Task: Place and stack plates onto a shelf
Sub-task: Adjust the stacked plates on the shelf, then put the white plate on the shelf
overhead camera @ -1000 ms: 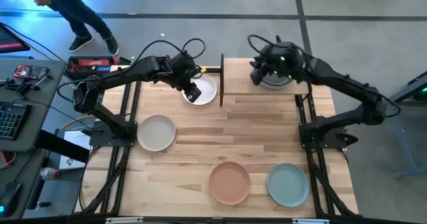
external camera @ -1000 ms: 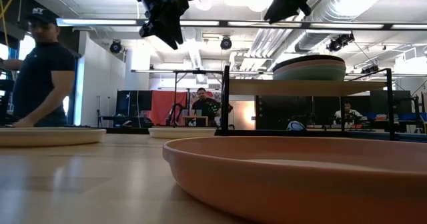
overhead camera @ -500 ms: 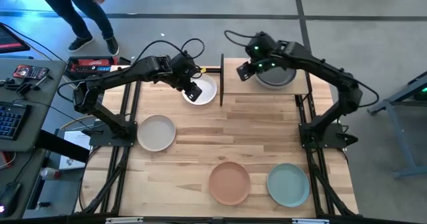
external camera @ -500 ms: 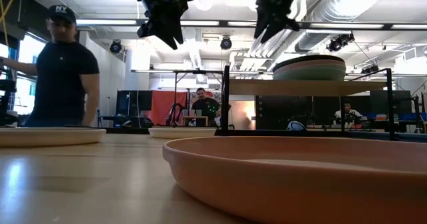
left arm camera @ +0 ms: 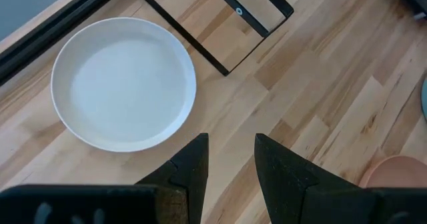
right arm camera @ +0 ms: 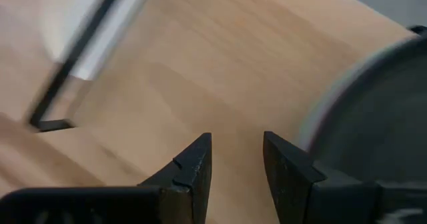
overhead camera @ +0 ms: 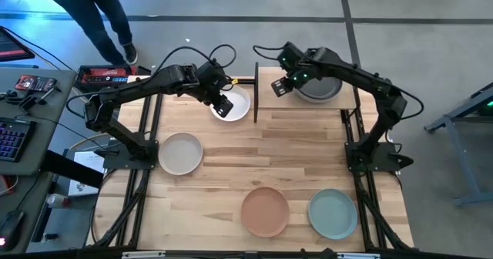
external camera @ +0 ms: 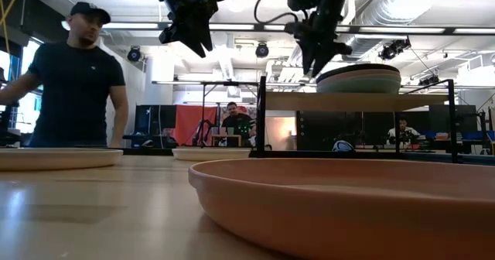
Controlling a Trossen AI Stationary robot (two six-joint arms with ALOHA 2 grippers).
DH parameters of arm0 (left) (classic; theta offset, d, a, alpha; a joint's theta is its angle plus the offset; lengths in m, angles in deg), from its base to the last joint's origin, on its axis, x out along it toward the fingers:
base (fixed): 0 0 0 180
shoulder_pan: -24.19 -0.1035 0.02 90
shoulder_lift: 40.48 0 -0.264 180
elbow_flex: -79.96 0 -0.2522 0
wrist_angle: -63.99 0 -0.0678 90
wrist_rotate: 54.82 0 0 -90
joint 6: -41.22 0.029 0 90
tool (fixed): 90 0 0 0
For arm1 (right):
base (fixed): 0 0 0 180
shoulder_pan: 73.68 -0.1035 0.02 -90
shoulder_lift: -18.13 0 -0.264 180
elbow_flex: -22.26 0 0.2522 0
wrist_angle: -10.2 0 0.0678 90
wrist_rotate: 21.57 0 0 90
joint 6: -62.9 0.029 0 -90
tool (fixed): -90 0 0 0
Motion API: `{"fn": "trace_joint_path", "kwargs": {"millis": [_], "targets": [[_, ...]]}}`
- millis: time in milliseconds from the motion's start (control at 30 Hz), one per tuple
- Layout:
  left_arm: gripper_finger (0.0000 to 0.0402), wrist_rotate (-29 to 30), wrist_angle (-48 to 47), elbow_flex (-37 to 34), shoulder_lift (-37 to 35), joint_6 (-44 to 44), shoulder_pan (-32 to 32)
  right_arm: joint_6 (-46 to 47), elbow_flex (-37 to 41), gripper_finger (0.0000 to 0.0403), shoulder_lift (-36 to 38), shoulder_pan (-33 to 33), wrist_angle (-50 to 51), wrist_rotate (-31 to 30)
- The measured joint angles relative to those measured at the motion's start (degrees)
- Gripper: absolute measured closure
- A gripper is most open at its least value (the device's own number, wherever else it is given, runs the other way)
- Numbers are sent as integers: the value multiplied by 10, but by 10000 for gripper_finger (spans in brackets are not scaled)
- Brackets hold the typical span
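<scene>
Nearby, person (external camera: 73, 74), keyboard (overhead camera: 9, 139), toolbox (overhead camera: 104, 75)

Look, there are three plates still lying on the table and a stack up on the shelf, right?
Not quite: four plates lie on the table, the white plate, cream plate, terracotta plate and teal plate. The high view shows them. The stack on the shelf is right.

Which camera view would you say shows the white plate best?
The left wrist view: the white plate appears whole and close. The high view shows it partly covered by the left gripper; the low view, only its edge; the right wrist view, nothing clear.
</scene>
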Motion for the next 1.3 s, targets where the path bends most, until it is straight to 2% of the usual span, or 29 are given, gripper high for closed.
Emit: {"fn": "trace_joint_path", "kwargs": {"millis": [433, 867, 1067, 1300], "targets": [[293, 0, 0, 0, 0, 1, 0, 14, 0, 289, -3, 19, 50, -52], [293, 0, -1, 0, 0, 11, 0, 26, 0, 289, 7, 38, 102, -72], [293, 0, -1, 0, 0, 36, 0, 0, 0, 289, 28, 27, 84, -35], [293, 3, -3, -34, 0, 40, 0, -36, 0, 289, 70, -12, 5, 106]]}}
